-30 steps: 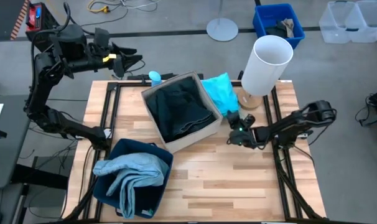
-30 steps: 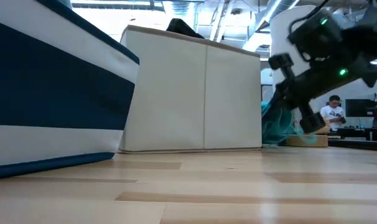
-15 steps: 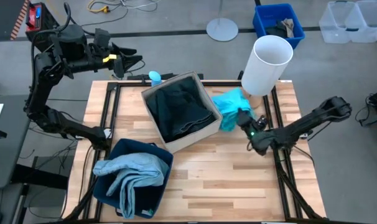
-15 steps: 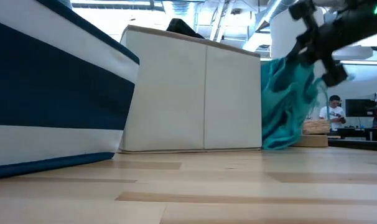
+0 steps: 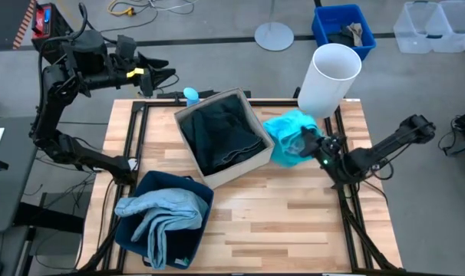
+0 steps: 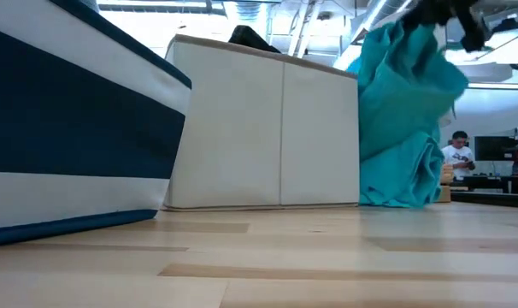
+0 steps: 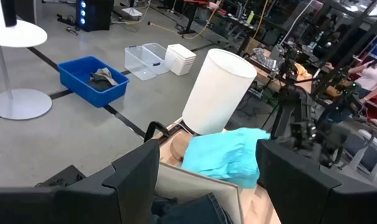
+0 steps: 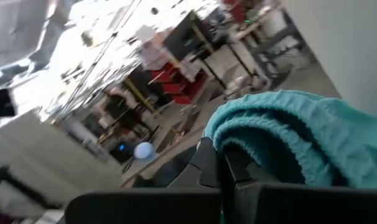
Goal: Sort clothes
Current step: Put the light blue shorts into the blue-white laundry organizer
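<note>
The turquoise garment [image 5: 286,136] hangs bunched from my right gripper [image 5: 306,142] just right of the beige box [image 5: 252,165]; its lower end rests on the table [image 6: 409,198]. The gripper shows at the top of the low view [image 6: 451,12]. The beige box holds dark garments [image 5: 221,134]. The pale blue garment [image 5: 162,215] lies in the navy box [image 5: 198,192] and drapes over its rim. My left gripper [image 5: 162,77] is open and empty, raised beyond the table's far left corner. My right gripper is shut on a bunched fold near the turquoise garment's top [image 8: 251,140], pinched between its two fingers. The fingers come in from the table's right side. The garment hangs slack below them [image 6: 396,111], with only its lower end on the table.
A tall white cylinder [image 5: 329,79] on a wooden base stands at the far right corner, close behind the turquoise garment. A small blue object [image 5: 191,95] sits at the far edge. Bare wood [image 5: 294,215] lies near and right of the boxes. A person [image 6: 457,158] shows far behind.
My right gripper has gone up and toward the table's right edge, drawing the turquoise garment with it. The garment lay flat beside the beige box; now it is gathered and raised, hanging tall with its lower end still on the table.
</note>
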